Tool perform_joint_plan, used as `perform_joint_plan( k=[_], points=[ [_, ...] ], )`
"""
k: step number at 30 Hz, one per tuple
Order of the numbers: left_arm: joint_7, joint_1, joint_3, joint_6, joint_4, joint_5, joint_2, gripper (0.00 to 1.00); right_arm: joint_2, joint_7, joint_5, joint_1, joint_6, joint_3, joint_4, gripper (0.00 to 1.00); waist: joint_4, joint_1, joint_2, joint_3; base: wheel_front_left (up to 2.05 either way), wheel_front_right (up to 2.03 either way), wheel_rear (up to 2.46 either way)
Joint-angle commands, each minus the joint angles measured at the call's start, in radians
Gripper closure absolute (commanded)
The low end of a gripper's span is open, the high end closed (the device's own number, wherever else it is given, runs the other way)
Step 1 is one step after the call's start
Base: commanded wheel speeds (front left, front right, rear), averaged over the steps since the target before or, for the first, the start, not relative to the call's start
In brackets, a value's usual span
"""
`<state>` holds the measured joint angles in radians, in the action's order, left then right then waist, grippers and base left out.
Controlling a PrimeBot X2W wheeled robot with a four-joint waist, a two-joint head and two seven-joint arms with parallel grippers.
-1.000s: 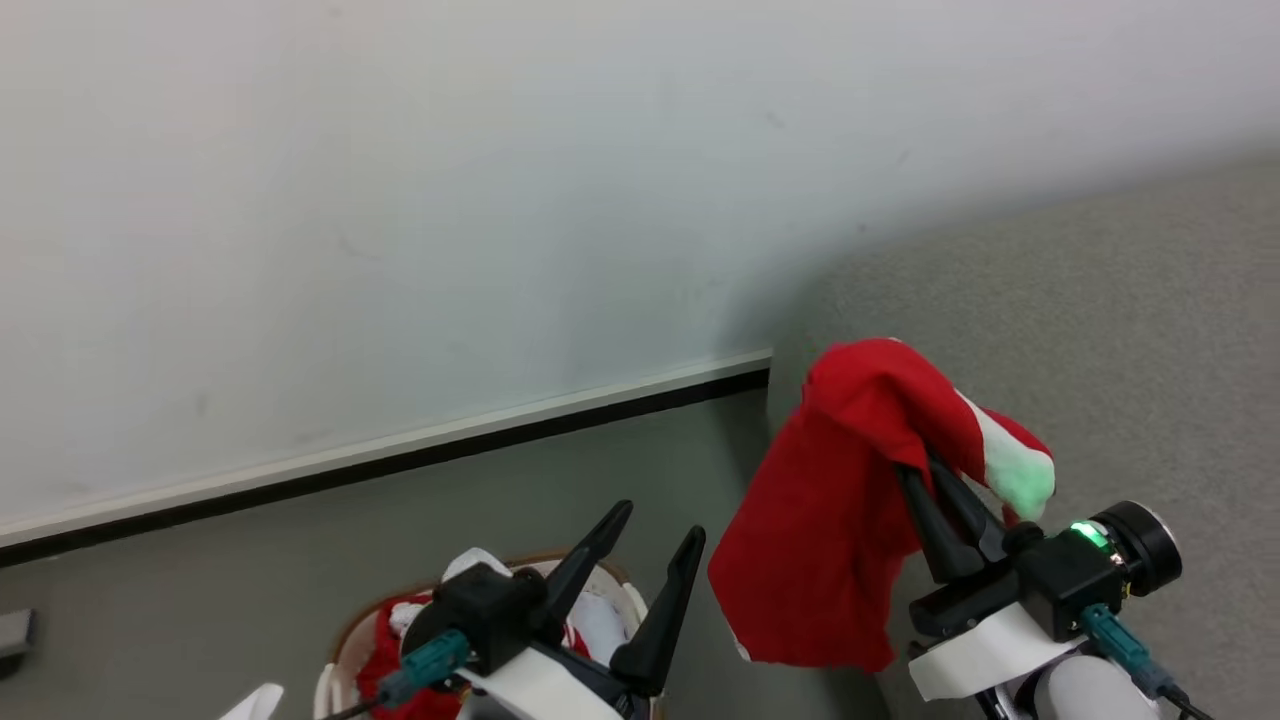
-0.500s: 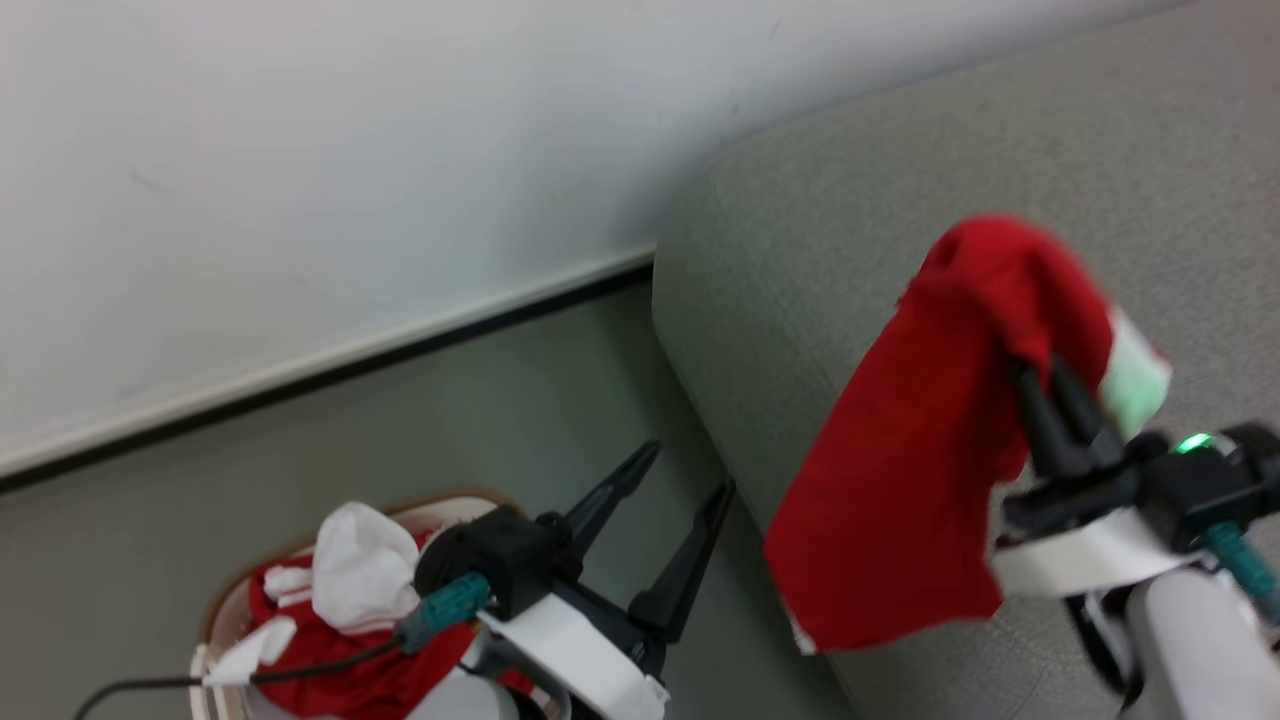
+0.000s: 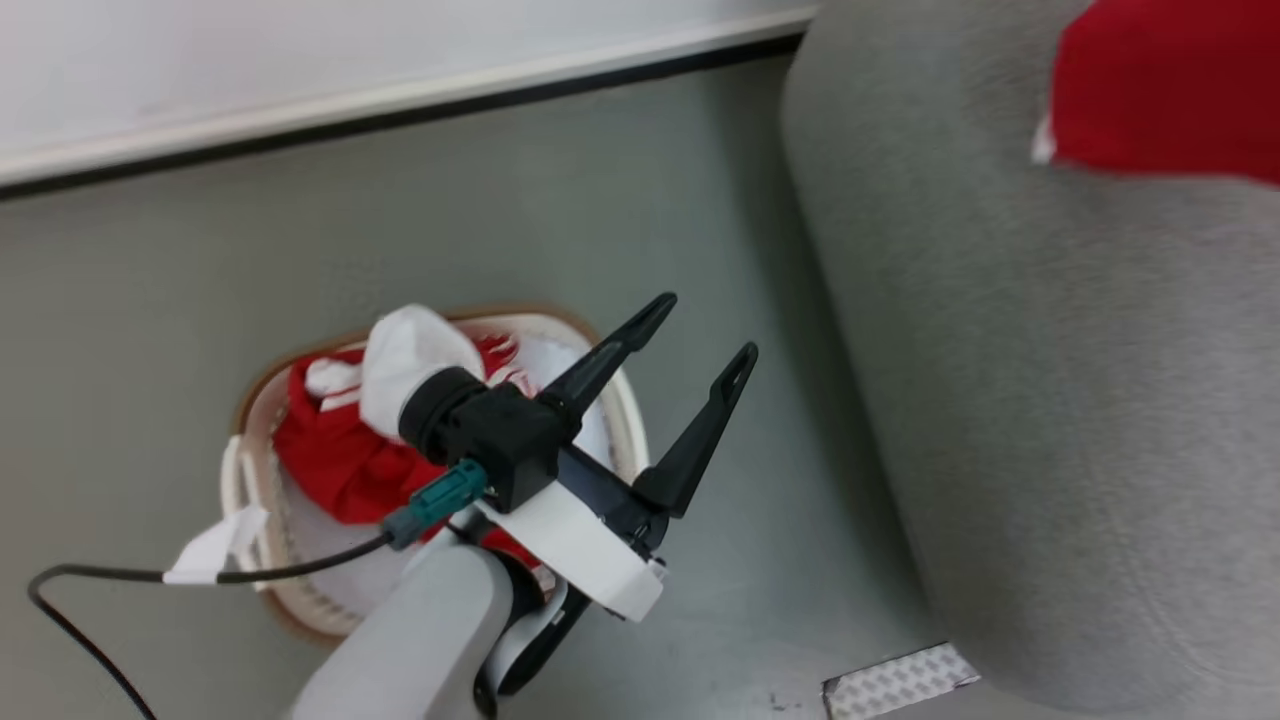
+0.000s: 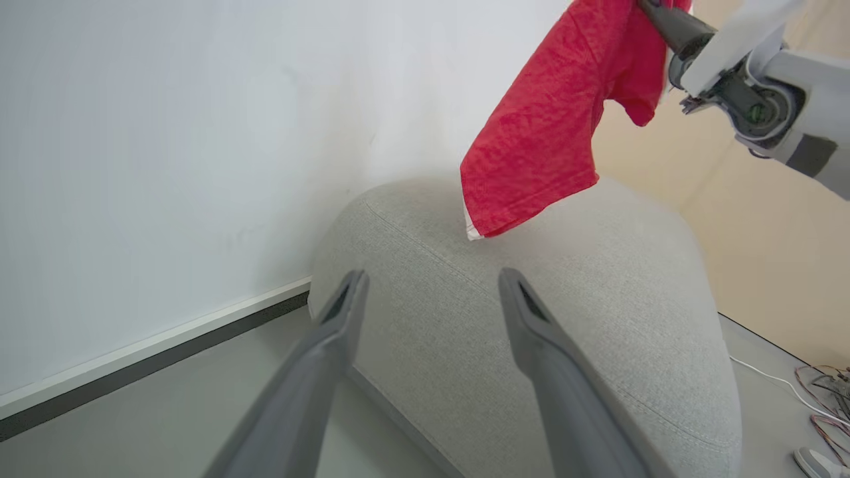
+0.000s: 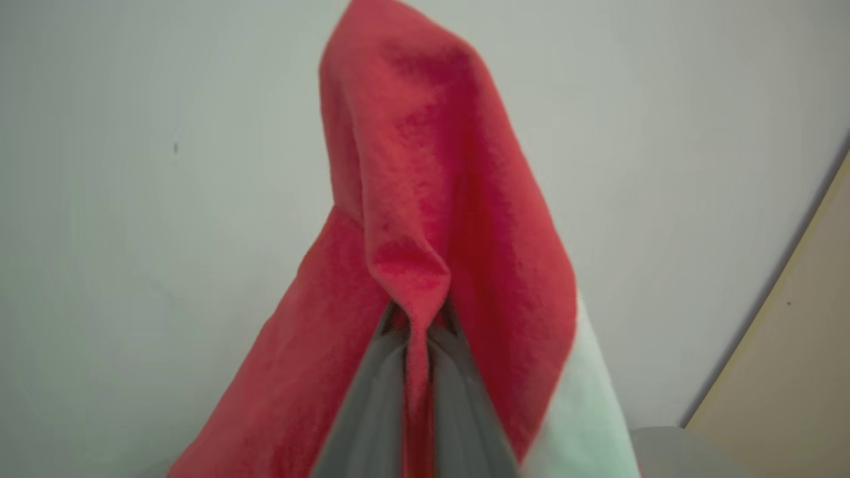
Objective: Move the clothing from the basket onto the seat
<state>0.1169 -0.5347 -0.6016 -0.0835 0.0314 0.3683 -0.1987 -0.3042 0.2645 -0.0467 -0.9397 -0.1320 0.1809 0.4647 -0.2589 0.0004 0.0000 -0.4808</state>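
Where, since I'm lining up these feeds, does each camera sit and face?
Head view: on the head, looking down at basket, floor and seat; left gripper, open, shows.
Left wrist view: along its own spread fingers toward seat and wall.
Right wrist view: faces the wall; right gripper shut on clothing.
Shared: that hanging clothing shows in all three.

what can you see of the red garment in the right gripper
The garment is soft bright red fabric, matte and slightly fuzzy, with a thin white edge at its lowest corner and a pale white patch on one side. The right gripper is shut on a pinched fold near its top, so it hangs loose and creased above the seat. Whether its lowest corner touches the seat cannot be told.
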Motion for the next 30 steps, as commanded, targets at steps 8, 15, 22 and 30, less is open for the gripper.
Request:
perform_joint_plan(
  k=[8, 15, 22, 30],
  points=[
    [0.025, -0.029, 0.004, 0.001, 0.009, -0.014, -0.011, 0.0, -0.068, -0.013, 0.087, -0.188, 0.002, 0.354, 0.337, 0.88, 0.198, -0.0004, 0.0, -0.184, 0.0, 0.0, 0.0],
    [0.056, 0.008, 0.013, 0.008, 0.034, 0.005, -0.026, 0.0, -0.01, 0.002, 0.221, -0.15, 0.002, 0.597, 0.454, 0.0, 0.211, -0.0004, 0.0, -0.148, 0.0, 0.0, 0.0],
    [0.081, 0.071, 0.032, 0.02, 0.073, 0.044, -0.04, 0.0, 0.111, 0.001, 0.227, 0.021, 0.002, 0.492, 0.321, 0.0, 0.157, -0.0004, 0.0, 0.004, 0.0, 0.0, 0.0],
    [0.129, 0.205, 0.086, 0.054, 0.107, 0.088, -0.057, 0.0, 0.209, 0.001, 0.157, 0.302, 0.002, 0.268, 0.116, 0.0, 0.106, -0.0004, 0.0, 0.215, 0.0, 0.0, 0.0]
  ],
)
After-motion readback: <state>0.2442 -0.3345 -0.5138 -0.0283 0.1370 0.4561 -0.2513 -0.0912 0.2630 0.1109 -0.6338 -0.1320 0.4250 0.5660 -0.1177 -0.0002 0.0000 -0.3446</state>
